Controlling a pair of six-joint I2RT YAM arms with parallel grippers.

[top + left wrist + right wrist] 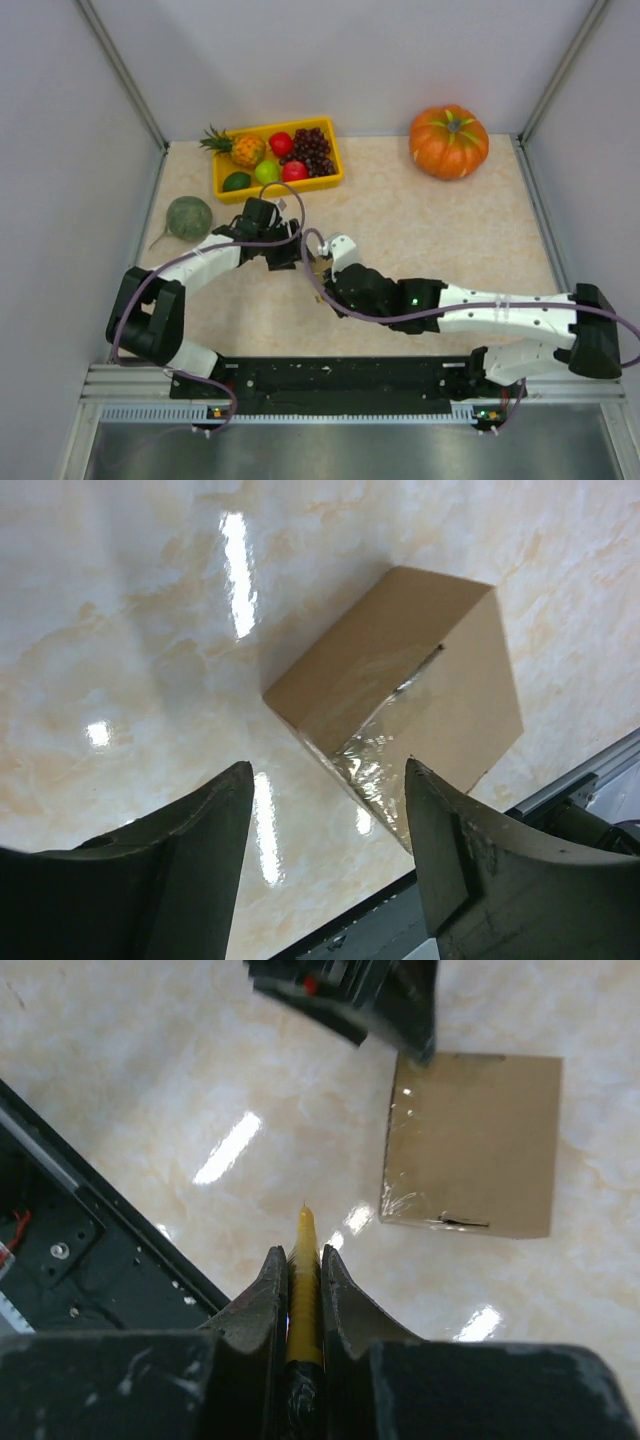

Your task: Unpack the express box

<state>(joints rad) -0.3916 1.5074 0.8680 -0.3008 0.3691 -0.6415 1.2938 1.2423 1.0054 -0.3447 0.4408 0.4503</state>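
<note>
express box [470,1145] sits closed on the marble counter [120,630], with shiny clear tape [375,765] along one edge. left fingers [200,850] are spread wide and empty, over the box. right fingers [265,1295] are clamped on a yellow pointed tool [304,1228], its tip near the box but not touching.

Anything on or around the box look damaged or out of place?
Only the express box: the clear tape along one edge is wrinkled, with a short dark slit at the seam. Lid closed, nothing spilled. The right gripper holds a yellow pointed tool.
</note>
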